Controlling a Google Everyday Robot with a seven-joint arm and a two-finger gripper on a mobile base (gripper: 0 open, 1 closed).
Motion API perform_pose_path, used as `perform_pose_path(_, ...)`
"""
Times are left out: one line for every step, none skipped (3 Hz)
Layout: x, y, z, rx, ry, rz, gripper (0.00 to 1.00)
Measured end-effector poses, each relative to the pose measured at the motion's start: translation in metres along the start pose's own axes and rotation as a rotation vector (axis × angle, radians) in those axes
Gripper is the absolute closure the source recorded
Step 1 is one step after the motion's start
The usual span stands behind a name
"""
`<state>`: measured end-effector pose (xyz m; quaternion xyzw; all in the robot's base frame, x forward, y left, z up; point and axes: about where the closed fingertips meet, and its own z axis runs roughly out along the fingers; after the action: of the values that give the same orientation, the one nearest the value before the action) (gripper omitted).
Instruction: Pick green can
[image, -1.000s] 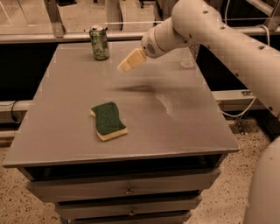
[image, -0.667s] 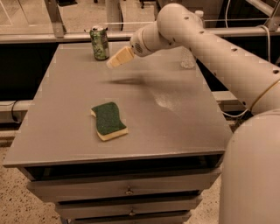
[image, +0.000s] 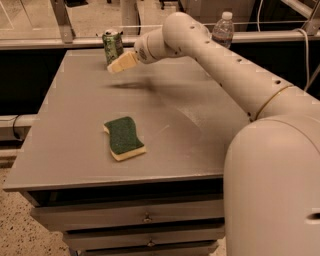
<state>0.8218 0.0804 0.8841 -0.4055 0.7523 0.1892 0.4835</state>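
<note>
The green can stands upright at the far left corner of the grey table, green with pale mottled markings and a silver top. My gripper reaches from the right at the end of the white arm and hovers just in front of and slightly right of the can, its pale tips close to the can's lower side.
A green-and-yellow sponge lies flat on the table's near left part. A clear plastic water bottle stands at the far right, behind my arm. Drawers run under the table's front edge. A rail crosses behind the table.
My gripper has moved left across the far side of the table, closing in on the green can. The can and the sponge have not moved.
</note>
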Motion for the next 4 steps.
perform_pose_path(-0.017, -0.004, 0.021, 0.0, -0.055, -0.006, 0.0)
perform_pose_path(-0.031, -0.009, 0.05, -0.002, -0.113, -0.001, 0.0)
perform_pose_path(-0.036, -0.011, 0.064, -0.002, -0.135, 0.005, 0.0)
perform_pose_path(-0.041, -0.013, 0.072, 0.0, -0.15, 0.008, 0.01)
